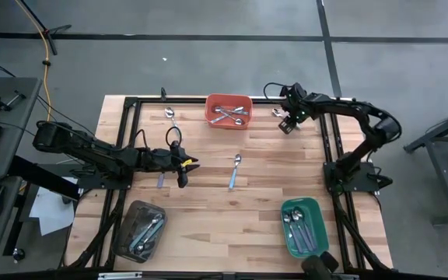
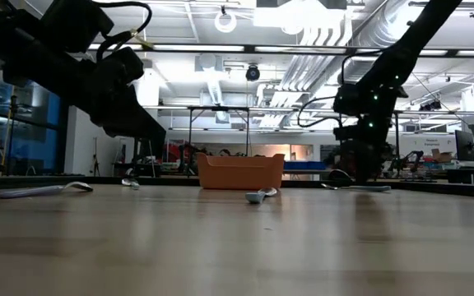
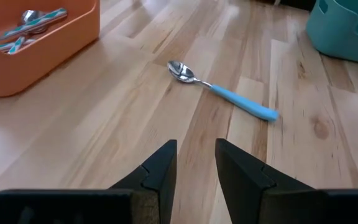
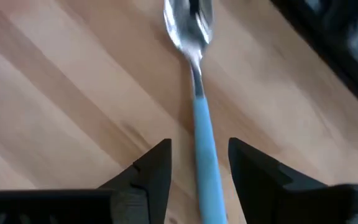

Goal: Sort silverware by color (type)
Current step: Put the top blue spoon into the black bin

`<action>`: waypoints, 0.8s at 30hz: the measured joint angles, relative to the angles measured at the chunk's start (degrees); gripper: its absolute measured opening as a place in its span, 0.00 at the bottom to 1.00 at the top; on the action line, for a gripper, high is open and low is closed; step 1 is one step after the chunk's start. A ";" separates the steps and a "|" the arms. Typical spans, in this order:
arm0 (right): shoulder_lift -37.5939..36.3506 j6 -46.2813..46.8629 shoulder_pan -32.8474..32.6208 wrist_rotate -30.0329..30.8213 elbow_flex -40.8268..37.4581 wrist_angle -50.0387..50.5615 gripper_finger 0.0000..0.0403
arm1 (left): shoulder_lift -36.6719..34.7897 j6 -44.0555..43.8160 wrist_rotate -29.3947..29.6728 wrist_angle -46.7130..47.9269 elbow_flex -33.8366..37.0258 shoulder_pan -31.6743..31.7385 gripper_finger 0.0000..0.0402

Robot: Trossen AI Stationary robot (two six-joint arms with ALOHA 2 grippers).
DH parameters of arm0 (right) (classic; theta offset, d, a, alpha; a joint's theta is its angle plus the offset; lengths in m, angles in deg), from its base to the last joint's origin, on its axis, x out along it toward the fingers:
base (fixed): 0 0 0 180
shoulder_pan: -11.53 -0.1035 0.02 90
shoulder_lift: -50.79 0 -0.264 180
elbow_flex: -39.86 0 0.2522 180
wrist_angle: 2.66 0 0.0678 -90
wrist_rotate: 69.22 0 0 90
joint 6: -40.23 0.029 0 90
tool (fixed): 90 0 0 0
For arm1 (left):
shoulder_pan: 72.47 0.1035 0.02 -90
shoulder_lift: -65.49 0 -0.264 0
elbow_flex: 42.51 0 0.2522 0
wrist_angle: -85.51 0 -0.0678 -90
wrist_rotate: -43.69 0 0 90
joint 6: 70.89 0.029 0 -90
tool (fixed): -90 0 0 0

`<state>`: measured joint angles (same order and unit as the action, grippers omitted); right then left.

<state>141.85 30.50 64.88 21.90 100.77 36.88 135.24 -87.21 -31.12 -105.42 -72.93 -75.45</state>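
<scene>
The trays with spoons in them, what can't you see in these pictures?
- Orange tray: high view, its spoons too small to count; low view, its wall hides them.
- Green tray: low view, cut off by the edge.
- Grey tray: high view, handle colours too small to tell.
- Blue-handled spoon between the right gripper's open fingers: right wrist view, handle end cut off by the edge.

The middle of the counter [image 1: 232, 214] lies mostly bare, with only one blue-handled spoon [image 1: 235, 171] at frame center. An orange bin [image 1: 228, 110] blocks the top center, a grey bin [image 1: 140, 230] the lower left, a green bin [image 1: 302, 225] the lower right. The left claw [image 1: 187, 170] reaches in from the left.
</scene>
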 joint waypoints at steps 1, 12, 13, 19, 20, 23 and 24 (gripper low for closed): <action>0.60 0.64 0.16 -0.17 0.25 -0.04 0.34 | 0.00 0.00 0.00 0.00 0.00 0.00 0.26; 3.24 4.79 0.28 -1.35 1.25 0.86 0.20 | 0.00 0.98 0.15 0.00 -0.02 0.00 0.26; 3.24 5.21 0.28 -1.20 1.25 1.11 0.19 | 0.00 0.96 0.15 0.00 -0.02 -0.04 0.26; 3.21 7.95 0.23 -1.32 1.25 3.32 0.10 | 0.00 0.96 0.43 -0.04 -0.02 -0.09 0.26; 3.15 8.11 0.23 -1.16 1.25 3.82 0.09 | 0.00 0.95 0.43 -0.06 -0.02 -0.09 0.26; 3.11 7.38 0.23 -0.47 1.27 4.18 0.09 | 0.00 0.94 0.43 -0.07 -0.02 -0.09 0.26; 3.13 7.32 0.23 -0.30 1.36 4.27 0.10 | 0.00 0.94 0.43 -0.07 -0.02 -0.09 0.26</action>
<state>144.99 37.82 65.12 21.60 102.13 41.15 135.24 -86.27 -30.69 -105.49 -72.96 -75.54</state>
